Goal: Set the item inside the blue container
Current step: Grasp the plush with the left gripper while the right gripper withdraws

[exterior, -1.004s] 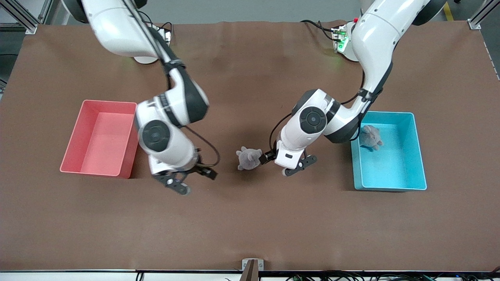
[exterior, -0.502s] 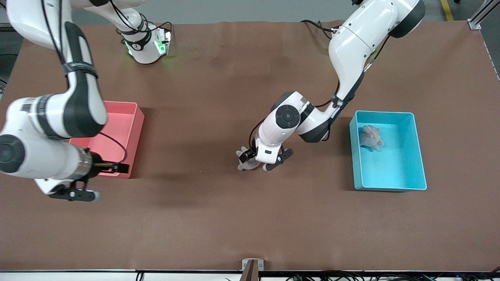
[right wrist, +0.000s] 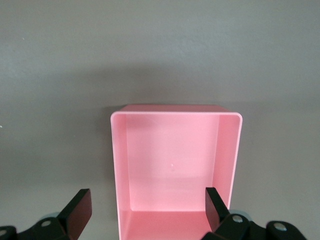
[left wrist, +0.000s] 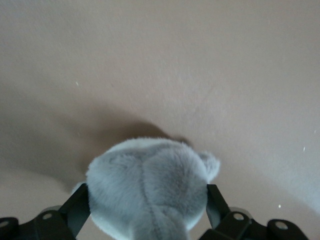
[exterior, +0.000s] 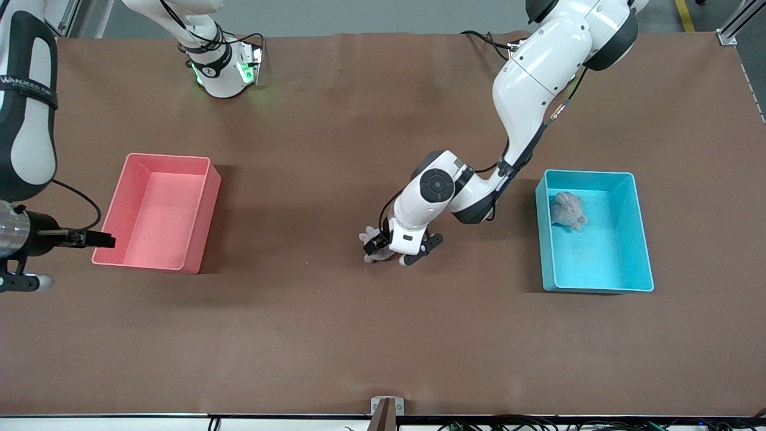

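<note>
Left hand (exterior: 389, 250) low at mid-worktop (exterior: 335, 335), fingers (left wrist: 75, 207) spread wide either side of grey plush toy (left wrist: 147, 192), whether touching it cannot be told. Right hand (right wrist: 149, 210) raised at right arm's end of worktop, beside pink bin (exterior: 157, 211), fingers wide apart, holding nothing. Blue container (exterior: 595, 230) toward left arm's end, well apart from mid-worktop toy, second grey plush toy (exterior: 567, 210) inside.

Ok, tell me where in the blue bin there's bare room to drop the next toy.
The blue bin holds one plush toy in its corner farthest from the camera, toward the right arm's end. The half nearer the camera is bare floor. The left gripper brackets a grey plush, fingers open.
</note>
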